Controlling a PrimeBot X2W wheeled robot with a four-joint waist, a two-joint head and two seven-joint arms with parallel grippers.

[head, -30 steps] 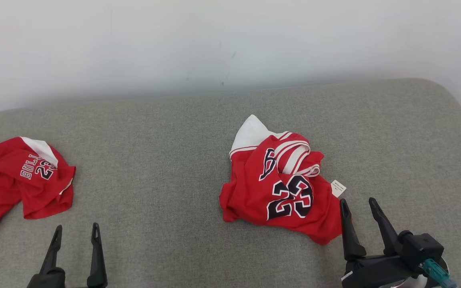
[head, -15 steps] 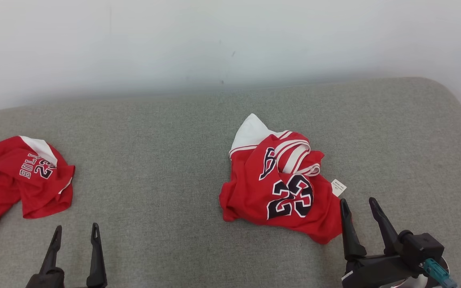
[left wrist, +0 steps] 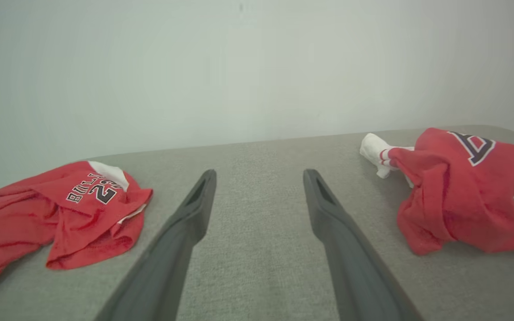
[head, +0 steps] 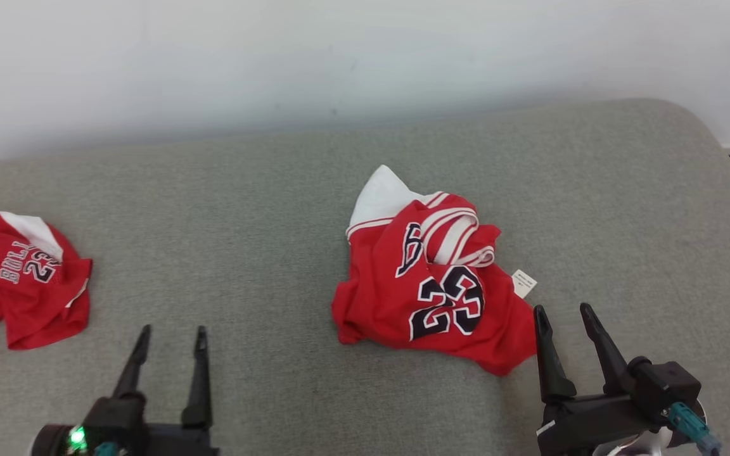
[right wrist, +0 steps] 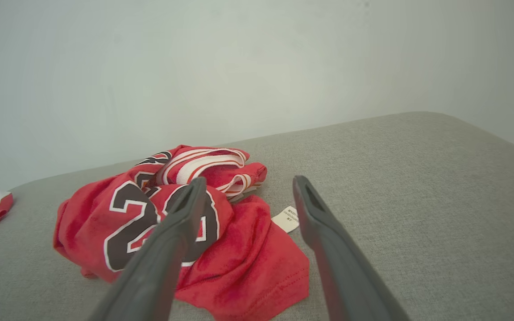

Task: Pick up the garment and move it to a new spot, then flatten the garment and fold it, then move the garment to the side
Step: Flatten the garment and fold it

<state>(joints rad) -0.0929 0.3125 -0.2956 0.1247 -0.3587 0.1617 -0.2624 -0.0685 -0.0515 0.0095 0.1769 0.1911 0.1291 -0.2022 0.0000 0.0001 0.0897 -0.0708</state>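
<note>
In the head view, the garment [head: 431,285] lies crumpled on the tabletop [head: 263,209], a little toward 3 o'clock from the centre. The tabletop has a grey woven cover and a rounded corner at 2 o'clock. The garment is a red jersey of soft cloth with a dark "23" edged in white, a white panel at its 11 o'clock end and striped red-and-white trim bunched on top. A small white label [head: 523,283] sticks out at its 3 o'clock side.

The right claw [head: 562,309] stands at 5 o'clock with its two dark tapered fingers [head: 549,354] apart and nothing between them. One tip is just beside the garment's lower hem; whether it touches, I cannot tell. The left claw [head: 172,330] at 7 o'clock is also spread and empty, over bare cover. A second jersey [head: 19,285], also red, lies rumpled at 9 o'clock, well apart from the garment. Behind is a plain pale wall [head: 339,50].

In the left wrist view, the fingers rise wide apart over the coarse grey weave. The second jersey is at 9 o'clock and the garment at 3 o'clock, its white end toward the centre.

In the right wrist view, the garment sits from 8 o'clock to the centre in deep folds, partly behind one finger. The label lies flat on the cover between the two fingers.
</note>
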